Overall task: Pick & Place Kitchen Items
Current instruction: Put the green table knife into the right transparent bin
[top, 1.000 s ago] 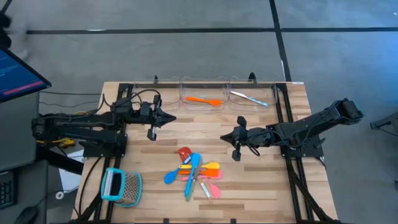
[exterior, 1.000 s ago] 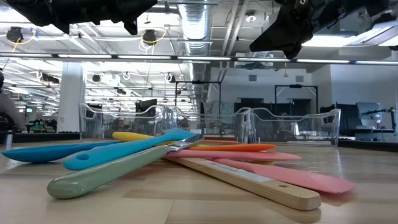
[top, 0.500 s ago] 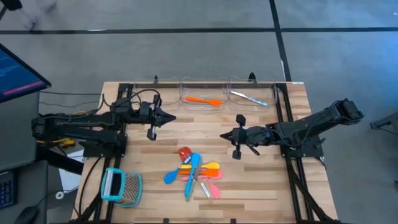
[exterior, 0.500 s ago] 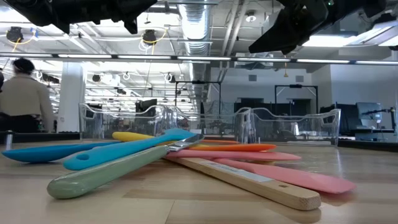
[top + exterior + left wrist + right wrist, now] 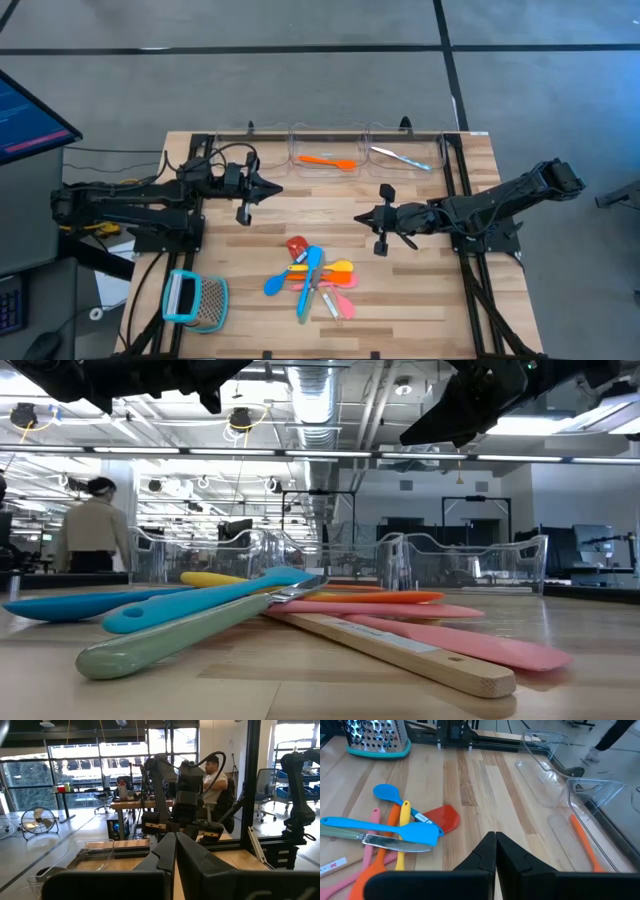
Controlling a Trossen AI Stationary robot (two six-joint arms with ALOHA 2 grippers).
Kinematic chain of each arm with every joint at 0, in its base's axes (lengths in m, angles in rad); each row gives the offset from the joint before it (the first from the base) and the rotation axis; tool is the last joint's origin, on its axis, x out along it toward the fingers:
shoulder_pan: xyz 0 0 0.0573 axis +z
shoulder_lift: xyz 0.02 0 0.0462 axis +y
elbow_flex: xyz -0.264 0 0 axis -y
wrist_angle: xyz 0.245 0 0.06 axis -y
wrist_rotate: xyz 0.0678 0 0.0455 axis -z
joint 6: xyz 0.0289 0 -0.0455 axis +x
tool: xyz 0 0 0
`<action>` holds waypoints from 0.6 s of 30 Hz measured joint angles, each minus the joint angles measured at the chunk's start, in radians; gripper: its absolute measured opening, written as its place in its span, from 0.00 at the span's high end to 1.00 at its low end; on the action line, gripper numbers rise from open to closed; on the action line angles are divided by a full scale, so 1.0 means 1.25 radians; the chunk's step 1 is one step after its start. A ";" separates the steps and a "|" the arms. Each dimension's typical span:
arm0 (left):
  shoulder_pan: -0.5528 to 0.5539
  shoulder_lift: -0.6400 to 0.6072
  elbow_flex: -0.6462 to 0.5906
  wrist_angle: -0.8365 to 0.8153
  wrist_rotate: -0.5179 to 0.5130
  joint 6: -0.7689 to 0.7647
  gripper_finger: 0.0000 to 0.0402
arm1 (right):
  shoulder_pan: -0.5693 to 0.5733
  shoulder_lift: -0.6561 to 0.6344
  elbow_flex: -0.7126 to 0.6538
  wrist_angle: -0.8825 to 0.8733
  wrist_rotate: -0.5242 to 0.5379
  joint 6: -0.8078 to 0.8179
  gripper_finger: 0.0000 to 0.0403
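No brand or legible writing shows on anything; a pale wooden-handled spatula (image 5: 400,650), lying toward the lower right of the low view, carries only a small printed mark too fine to read.

Along the upper edge of the wooden table (image 5: 270,225) in the high view stands a row of three clear plastic bins. The left bin (image 5: 252,146) shows nothing inside. The middle bin (image 5: 328,147) holds one slim orange plastic spoon (image 5: 327,161). The right bin (image 5: 405,147) holds one silvery metal utensil with a pale blue handle (image 5: 400,157).

The rest of the kitchen items lie in a loose heap in the lower centre of the high view: a red-headed spatula (image 5: 297,247), a long blue plastic spatula (image 5: 309,277), a blue plastic spoon (image 5: 275,284), yellow and orange spoons (image 5: 338,269) and a pink plastic spatula (image 5: 343,305), crossing and touching one another. A wider teal-framed metal mesh grater (image 5: 195,299) sits apart at the lower left of that view.

The left gripper (image 5: 276,190) hangs over the table left of centre, its two dark fingers pressed together on nothing. The right gripper (image 5: 360,220) hangs right of centre, above and to the right of the heap, fingers likewise closed and empty.

A person (image 5: 92,537) stands in the room at the far left of the low view.
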 joint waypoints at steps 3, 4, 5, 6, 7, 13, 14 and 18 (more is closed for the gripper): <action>0.000 0.000 0.000 0.000 0.000 0.000 0.99 | 0.000 0.000 0.000 0.000 0.000 0.000 1.00; 0.000 0.000 0.000 0.000 0.000 -0.001 0.99 | 0.000 0.000 0.000 0.000 0.000 0.000 1.00; -0.002 0.000 0.000 0.000 0.000 -0.007 0.99 | 0.000 0.000 0.000 0.000 0.000 0.000 1.00; -0.004 0.000 0.000 0.000 0.000 -0.019 0.99 | 0.000 0.000 0.000 0.000 0.000 0.000 1.00; -0.005 0.000 0.000 0.000 0.000 -0.026 0.99 | 0.000 0.000 0.000 0.000 0.000 0.000 1.00; -0.035 0.000 0.000 0.000 0.000 -0.055 0.99 | -0.001 0.000 0.002 0.032 -0.005 -0.006 1.00; -0.049 0.000 0.000 0.000 0.000 -0.055 0.99 | 0.000 0.000 0.008 0.032 -0.014 -0.018 1.00; -0.123 0.000 0.000 -0.001 -0.003 -0.054 0.99 | 0.017 0.000 0.047 0.033 -0.045 -0.044 1.00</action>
